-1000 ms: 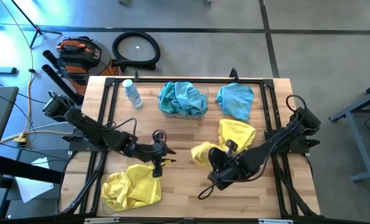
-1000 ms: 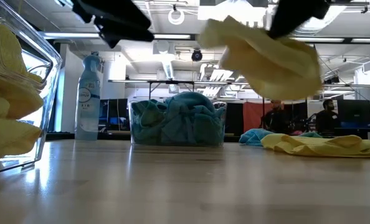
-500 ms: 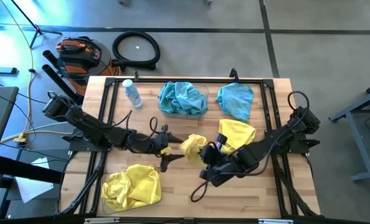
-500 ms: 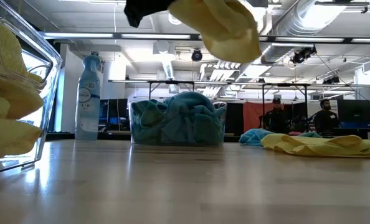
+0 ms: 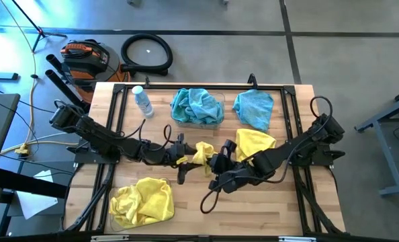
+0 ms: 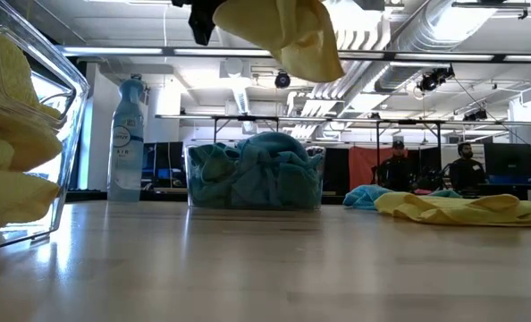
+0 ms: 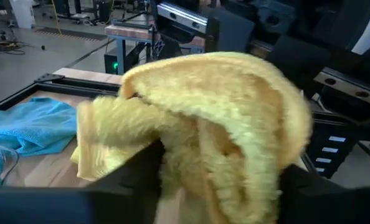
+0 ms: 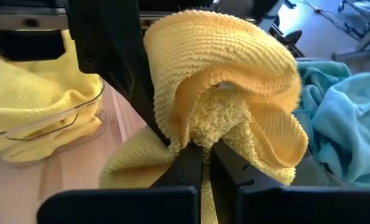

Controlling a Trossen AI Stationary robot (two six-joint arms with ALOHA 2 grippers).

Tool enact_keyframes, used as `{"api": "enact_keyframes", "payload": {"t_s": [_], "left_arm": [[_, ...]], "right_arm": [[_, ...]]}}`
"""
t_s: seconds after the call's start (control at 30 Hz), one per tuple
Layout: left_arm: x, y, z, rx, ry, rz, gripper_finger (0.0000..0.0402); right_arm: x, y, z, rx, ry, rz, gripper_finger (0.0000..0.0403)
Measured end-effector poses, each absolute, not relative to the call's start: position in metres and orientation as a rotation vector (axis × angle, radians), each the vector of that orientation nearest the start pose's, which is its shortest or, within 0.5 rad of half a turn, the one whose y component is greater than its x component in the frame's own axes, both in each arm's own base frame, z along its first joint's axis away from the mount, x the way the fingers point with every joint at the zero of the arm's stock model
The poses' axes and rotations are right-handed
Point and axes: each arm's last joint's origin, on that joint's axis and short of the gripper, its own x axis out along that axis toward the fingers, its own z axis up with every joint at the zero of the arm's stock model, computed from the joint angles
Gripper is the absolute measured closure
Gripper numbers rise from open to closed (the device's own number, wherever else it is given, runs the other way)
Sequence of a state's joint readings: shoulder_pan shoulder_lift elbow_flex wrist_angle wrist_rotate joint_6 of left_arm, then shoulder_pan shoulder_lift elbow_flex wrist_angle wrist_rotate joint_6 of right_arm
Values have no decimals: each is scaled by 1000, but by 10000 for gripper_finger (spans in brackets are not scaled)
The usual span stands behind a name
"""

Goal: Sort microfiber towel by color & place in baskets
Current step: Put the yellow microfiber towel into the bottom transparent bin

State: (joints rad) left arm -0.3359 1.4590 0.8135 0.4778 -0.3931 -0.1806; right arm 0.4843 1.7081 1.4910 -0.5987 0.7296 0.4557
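Observation:
A bright yellow microfiber towel [image 5: 201,153] hangs in the air over the table's middle, bunched into a lump [image 6: 283,31]. My right gripper [image 5: 216,163] is shut on it from the right. My left gripper [image 5: 185,159] is open right beside it on the left, with the towel [image 7: 222,112] between its spread fingers [image 7: 141,177]. One clear basket [image 5: 198,119] at the far middle holds teal towels. A second clear basket [image 5: 112,212] at the near left holds yellow ones. A teal towel [image 5: 253,107] and a yellow towel [image 5: 255,142] lie flat on the table at the right. My right gripper [image 8: 200,158] pinches a bunched fold of the yellow towel [image 8: 203,134] between its two fingers, several layers thick. It comes from the table's right, roughly level. The towel is lifted clear of the table and bulges out past the fingertips. My left gripper [image 7: 219,174] has its fingers on either side of the towel's lump; I cannot tell whether they touch it.
A small clear bottle [image 5: 142,101] stands at the far left of the table. A black frame rail [image 5: 290,114] runs along the table's sides. Bare wood shows at the near middle [image 5: 253,208]. People stand in the room beyond the table [image 6: 467,165].
My right gripper has carried the yellow towel toward the table's left and higher up. My left gripper has moved from near the yellow basket toward the table's right, up to the towel, which now sits between its fingers.

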Motion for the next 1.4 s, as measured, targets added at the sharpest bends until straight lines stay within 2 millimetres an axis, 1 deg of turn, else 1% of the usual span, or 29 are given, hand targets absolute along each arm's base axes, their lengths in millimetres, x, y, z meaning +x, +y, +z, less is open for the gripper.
{"api": "enact_keyframes", "payload": {"t_s": [0.07, 0.17, 0.2, 0.23, 0.37, 0.43, 0.53, 0.6, 0.7, 0.8, 0.87, 0.93, 1.07, 1.13, 1.23, 1.3, 1.4], "left_arm": [[302, -94, 251, -122, 148, 71, 264], [302, -94, 252, -126, 137, 66, 353], [302, -94, 252, -126, 138, 66, 375], [302, -94, 252, -127, 137, 65, 385], [300, -96, 252, -121, 147, 62, 383], [296, -98, 254, -114, 163, 62, 392], [282, -102, 263, -122, 199, 58, 395], [271, -108, 273, -124, 260, 101, 396], [253, -126, 288, -80, 372, 183, 398], [235, -149, 303, -56, 474, 171, 399], [226, -165, 316, -82, 497, 150, 399], [215, -180, 327, -107, 523, 123, 400], [199, -204, 340, -192, 579, 90, 401], [193, -214, 342, -242, 617, 86, 401], [187, -225, 333, -303, 713, 103, 401], [186, -230, 323, -336, 791, 130, 401], [189, -236, 301, -331, 894, 222, 401]], "right_arm": [[336, 154, 306, -18, 597, -381, 395], [336, 154, 306, -18, 595, -384, 376], [336, 154, 306, -16, 596, -384, 367], [335, 154, 305, -8, 596, -387, 358], [333, 155, 304, 23, 614, -400, 326], [328, 156, 300, 42, 650, -417, 315], [319, 159, 295, 73, 699, -451, 306], [312, 162, 293, 85, 726, -477, 305], [301, 169, 290, 92, 739, -515, 305], [292, 176, 288, 85, 723, -558, 305], [286, 182, 286, 70, 706, -580, 305], [284, 186, 283, 75, 679, -604, 305], [285, 195, 270, 72, 683, -624, 305], [288, 200, 259, 70, 698, -639, 305], [295, 205, 239, 66, 721, -666, 305], [299, 209, 226, 67, 751, -676, 305], [303, 214, 210, 72, 788, -679, 305]]}}
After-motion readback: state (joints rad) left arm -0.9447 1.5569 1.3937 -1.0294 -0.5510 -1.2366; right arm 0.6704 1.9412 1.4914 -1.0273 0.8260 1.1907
